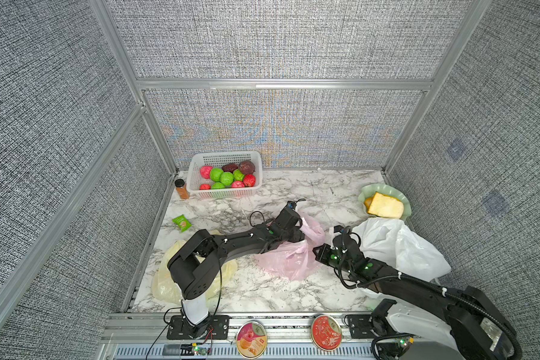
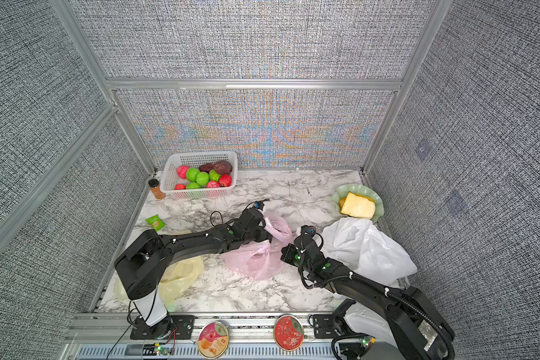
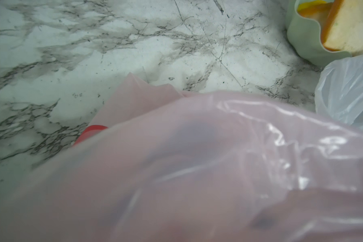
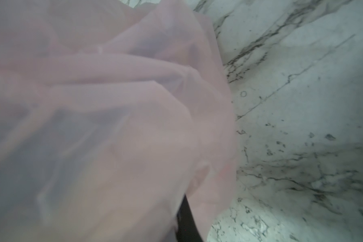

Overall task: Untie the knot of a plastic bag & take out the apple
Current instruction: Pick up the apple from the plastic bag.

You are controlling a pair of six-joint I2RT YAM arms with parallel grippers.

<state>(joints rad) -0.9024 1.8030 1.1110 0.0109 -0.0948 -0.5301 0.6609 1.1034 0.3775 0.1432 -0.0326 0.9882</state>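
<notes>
In both top views the pink bag (image 1: 289, 260) (image 2: 256, 258) sits crumpled about mid-table on the marble table (image 1: 262, 290), with one flap sticking up on its far side. The left gripper (image 1: 298, 235) comes in from the left. Its fingers are buried under that flap, so no clue if they're open or closed. The right gripper (image 1: 316, 249) is butted against the bag's right edge. A white bag (image 1: 396, 246) lies just right of it, a yellowish bag (image 1: 166, 280) is near-left under the left arm, and a fruit basket (image 1: 225, 194) is far-left.

Left wrist view: blurry pink film fills most of the frame and hides the fingers. A little red sliver (image 3: 92, 131) pokes out at the film's edge, down on the marble. Can't tell whether that's the apple. The green plate (image 3: 302, 42) with bread and the white bag show beyond.

Right wrist view: pink film is draped over most of the frame, with one dark finger (image 4: 184, 220) peeking out from under it. The jaws are pinched together on the bag's film.
</notes>
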